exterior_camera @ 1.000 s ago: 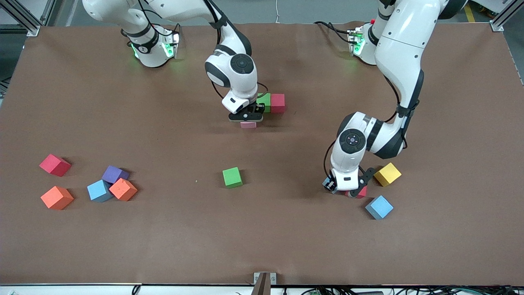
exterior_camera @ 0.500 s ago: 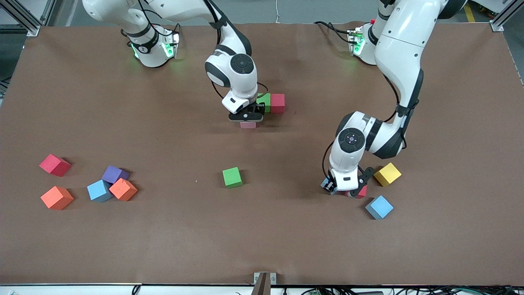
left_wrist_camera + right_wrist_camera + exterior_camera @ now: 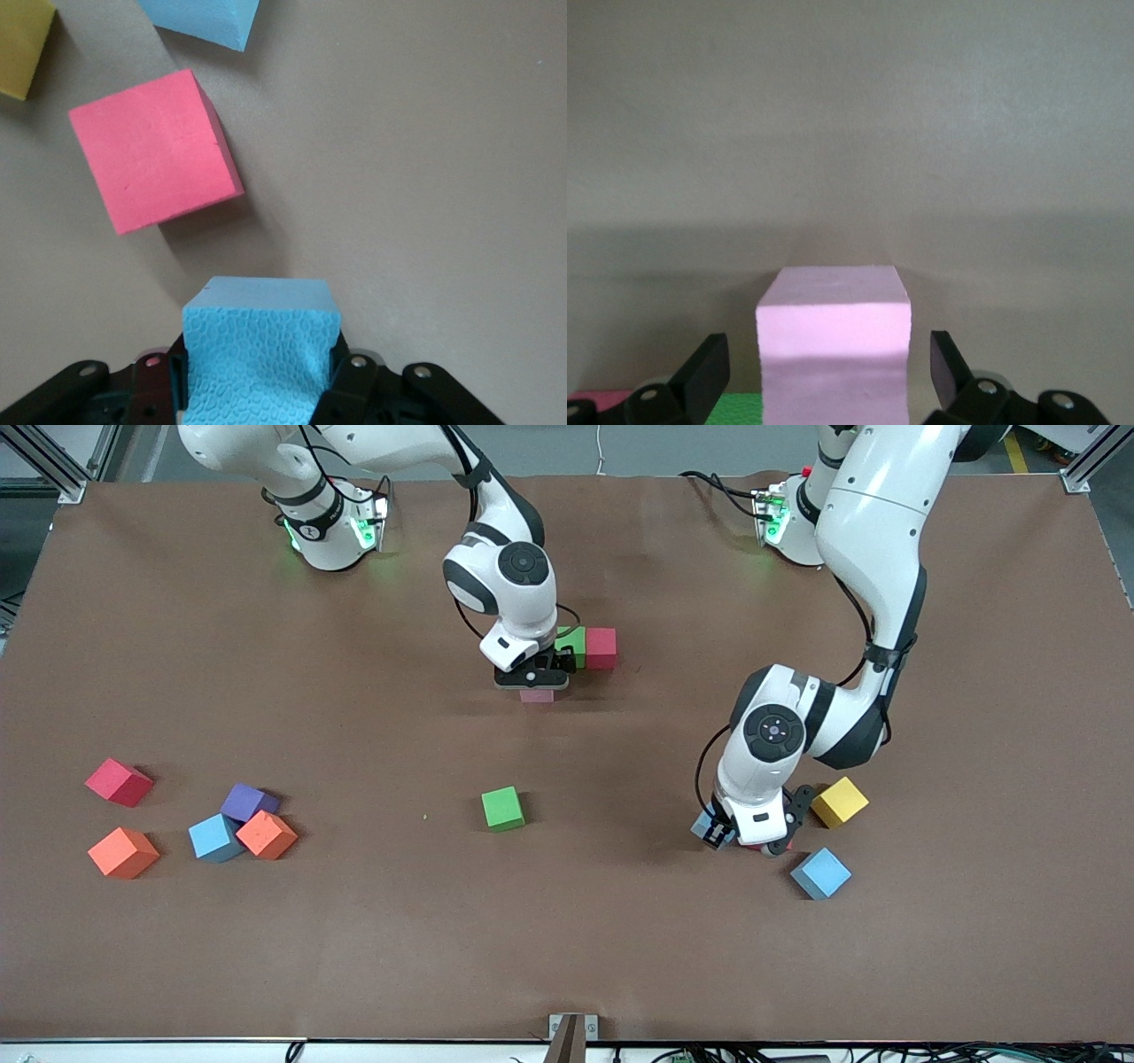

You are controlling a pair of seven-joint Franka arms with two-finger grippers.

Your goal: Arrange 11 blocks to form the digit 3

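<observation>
Two grippers work: right gripper (image 3: 824, 372), jaws spread clear either side of the pink block (image 3: 833, 350), should rise straight to avoid nudging it, while left gripper (image 3: 257, 381) stays clamped on a blue block (image 3: 261, 341).

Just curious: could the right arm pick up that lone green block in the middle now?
Probably yes: the right gripper stands open over the pink block, holding nothing, and bare table surrounds the green block.

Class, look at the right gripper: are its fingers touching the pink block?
Apart. The right wrist view shows the right gripper open, with table visible between each finger and the pink block.
</observation>
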